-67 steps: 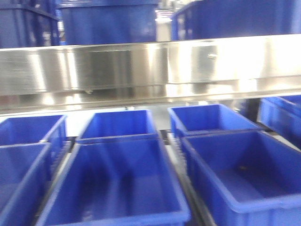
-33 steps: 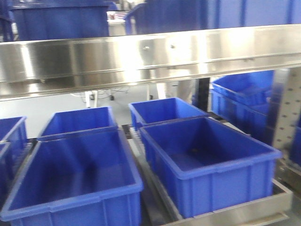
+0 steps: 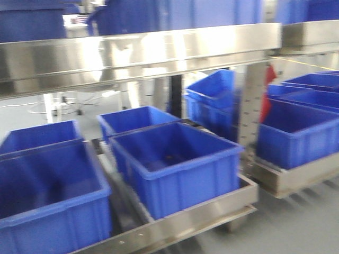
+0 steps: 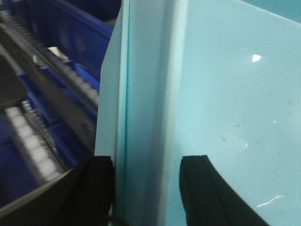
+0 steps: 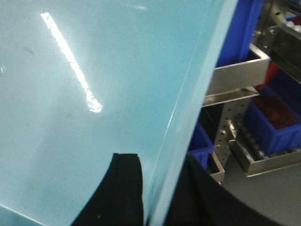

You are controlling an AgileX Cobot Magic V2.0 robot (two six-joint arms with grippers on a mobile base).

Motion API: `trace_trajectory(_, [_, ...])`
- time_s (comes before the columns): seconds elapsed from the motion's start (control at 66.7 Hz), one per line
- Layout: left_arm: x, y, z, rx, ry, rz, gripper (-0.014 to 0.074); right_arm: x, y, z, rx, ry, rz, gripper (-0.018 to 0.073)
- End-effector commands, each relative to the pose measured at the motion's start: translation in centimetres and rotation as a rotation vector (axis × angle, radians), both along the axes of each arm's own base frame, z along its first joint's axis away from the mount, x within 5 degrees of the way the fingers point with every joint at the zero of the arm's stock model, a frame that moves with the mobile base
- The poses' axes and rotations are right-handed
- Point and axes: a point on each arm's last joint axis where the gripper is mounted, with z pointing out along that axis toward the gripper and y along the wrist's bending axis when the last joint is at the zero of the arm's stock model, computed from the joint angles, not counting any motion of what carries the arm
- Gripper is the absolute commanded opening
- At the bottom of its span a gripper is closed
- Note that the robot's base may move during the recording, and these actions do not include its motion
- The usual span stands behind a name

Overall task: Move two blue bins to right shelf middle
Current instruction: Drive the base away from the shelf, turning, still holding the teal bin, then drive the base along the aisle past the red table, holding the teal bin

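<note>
Left gripper [image 4: 150, 162] and right gripper [image 5: 157, 162] each clamp a wall of the pale-blue bin [image 4: 225, 84]. Carried too low, it may clip the right shelf's middle rail [image 3: 311, 33] at two o'clock.

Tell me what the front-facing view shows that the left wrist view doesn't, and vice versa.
Only front-facing: the shiny steel shelf rail, open empty blue bins in rows below it, and a second rack on the right; no arm appears. Only left wrist: the left gripper, jaws either side of a pale blue bin wall, and a white roller track. Both: dark blue bins on racking.
</note>
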Motion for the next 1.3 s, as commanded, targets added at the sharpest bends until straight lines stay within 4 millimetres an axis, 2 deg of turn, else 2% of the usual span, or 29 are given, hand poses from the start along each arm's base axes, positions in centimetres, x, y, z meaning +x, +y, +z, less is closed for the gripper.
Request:
trace_trajectory(0.0, [-0.63,-0.16,1.71,-0.028,-0.111,-0.024,-0.0111,-0.32,-0.04,1.46,0.023,-0.106,0.018,-0.0154])
trace_trajectory(1.29, [-0.63,-0.16,1.71,-0.028,-0.111,-0.024,-0.0111,-0.32,-0.04,1.46,0.023,-0.106,0.018,-0.0154])
